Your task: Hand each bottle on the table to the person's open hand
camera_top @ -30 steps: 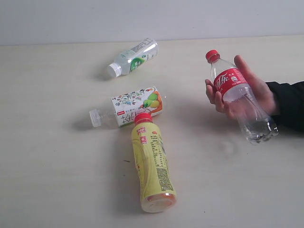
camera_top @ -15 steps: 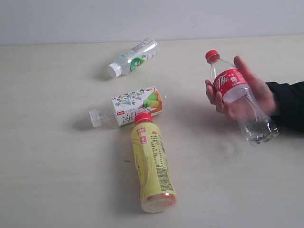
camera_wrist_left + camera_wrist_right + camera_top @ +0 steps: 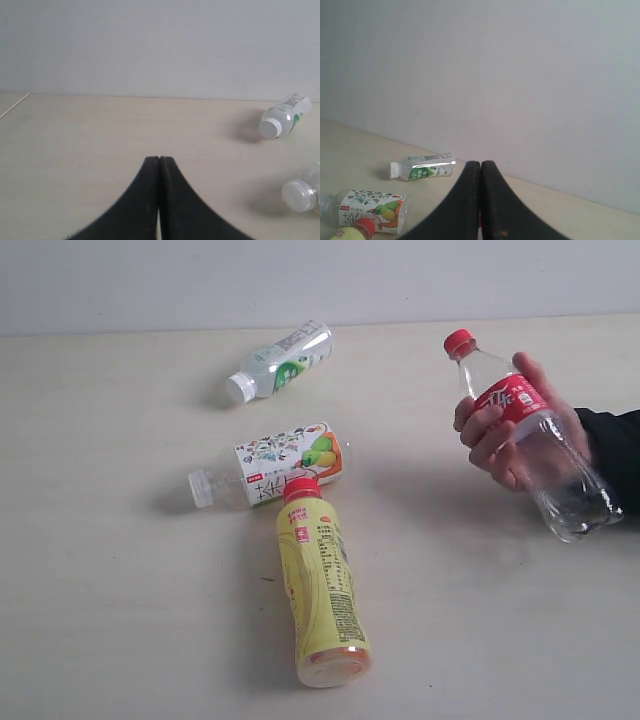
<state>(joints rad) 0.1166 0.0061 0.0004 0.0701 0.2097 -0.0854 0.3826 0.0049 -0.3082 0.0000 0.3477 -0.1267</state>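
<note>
A person's hand (image 3: pixel 500 435) at the right holds the clear red-label cola bottle (image 3: pixel 530 435) above the table (image 3: pixel 120 580). Three bottles lie on the table: the yellow one with a red cap (image 3: pixel 320 585), the clear one with a white fruit label (image 3: pixel 275 472) touching that cap, and the small green-white one (image 3: pixel 280 362) at the back. Neither gripper shows in the exterior view. My left gripper (image 3: pixel 159 159) is shut and empty, with the small bottle (image 3: pixel 285 116) and a white cap (image 3: pixel 299 195) off to one side. My right gripper (image 3: pixel 480 163) is shut and empty, with the small bottle (image 3: pixel 424 167) and fruit-label bottle (image 3: pixel 370 210) beyond it to the left.
A pale wall (image 3: pixel 320 280) runs along the table's far edge. The person's dark sleeve (image 3: pixel 615 445) reaches in from the right edge. A table corner edge (image 3: pixel 14 106) shows in the left wrist view.
The hand has lifted the cola bottle up and drawn it to the right. The three bottles on the table have not moved.
</note>
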